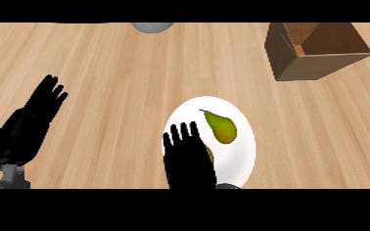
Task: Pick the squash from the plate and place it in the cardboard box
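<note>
Pear: on the plate, not picked up. It lies in the plate's upper middle, thin stem end toward the upper left, fat end toward the lower right. Colour is green going to yellow-orange at the fat end. Nothing grips it.

Plate: white, round, on the counter, lower middle of the view. Its lower edge is cut by the view's edge.

Right hand: comes in from the bottom and covers the plate's left part. Fingers are straight and spread, pointing up the view, not curled round anything, so it is released and holds nothing. Its fingertips are just beside the pear's left side, level with its middle. Can't tell whether there is contact, or whether the hand is above the plate or on it. A small yellow-brown sliver shows at the hand's right edge, below the pear; can't tell what it is.

Box: brown cardboard, upper right corner, top open toward the camera, with the inner walls and one flap visible. It is well apart from the plate, with bare counter between them. The squash is not in it.

Left hand: at the left edge, resting, fingers straight and up, holding nothing. It is well apart from the plate, with a bit of grey forearm below it.

Counter: light wood planks, grain running up and down the view.

Grey thing: rounded, at the top edge near the middle, only its lower part in view. Can't tell what it is.
</note>
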`<state>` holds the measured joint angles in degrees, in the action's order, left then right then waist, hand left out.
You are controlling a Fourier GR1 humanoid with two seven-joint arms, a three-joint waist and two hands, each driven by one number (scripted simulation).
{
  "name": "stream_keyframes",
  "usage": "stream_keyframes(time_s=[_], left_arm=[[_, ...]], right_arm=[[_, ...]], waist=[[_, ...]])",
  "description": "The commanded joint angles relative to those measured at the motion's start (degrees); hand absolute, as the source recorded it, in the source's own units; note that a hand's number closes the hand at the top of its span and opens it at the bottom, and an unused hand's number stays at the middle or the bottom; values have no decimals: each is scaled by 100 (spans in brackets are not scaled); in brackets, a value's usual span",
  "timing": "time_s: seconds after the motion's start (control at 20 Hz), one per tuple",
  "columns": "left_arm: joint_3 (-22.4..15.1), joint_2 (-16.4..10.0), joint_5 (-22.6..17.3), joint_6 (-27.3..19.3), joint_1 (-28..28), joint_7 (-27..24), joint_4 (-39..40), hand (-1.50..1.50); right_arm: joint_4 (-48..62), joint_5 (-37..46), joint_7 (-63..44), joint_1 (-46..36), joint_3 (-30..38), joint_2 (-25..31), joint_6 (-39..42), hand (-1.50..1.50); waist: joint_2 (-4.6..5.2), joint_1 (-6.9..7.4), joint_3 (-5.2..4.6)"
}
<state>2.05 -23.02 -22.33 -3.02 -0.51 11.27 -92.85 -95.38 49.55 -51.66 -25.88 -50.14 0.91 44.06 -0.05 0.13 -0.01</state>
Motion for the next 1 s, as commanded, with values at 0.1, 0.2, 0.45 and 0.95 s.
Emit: stream_keyframes(time_s=[0.1, 0.2, 0.45, 0.95], left_arm=[[-76, 236, 322, -145, -109, 153, -210, 0], [183, 76, 108, 97, -11, 343, -272, 0], [312, 224, 213, 206, 10, 266, -132, 0], [268, 551, 610, 194, -158, 402, -93, 0]], right_arm=[[322, 262, -256, 130, -32, -87, -44, -150], [481, 350, -156, 74, -14, -87, -134, -150], [1021, 542, 349, -112, 269, -84, -371, -150], [425, 996, 1160, 157, 274, 22, -141, 150]], waist=[[1, 11, 1], [0, 25, 1], [6, 29, 1], [2, -4, 1]])
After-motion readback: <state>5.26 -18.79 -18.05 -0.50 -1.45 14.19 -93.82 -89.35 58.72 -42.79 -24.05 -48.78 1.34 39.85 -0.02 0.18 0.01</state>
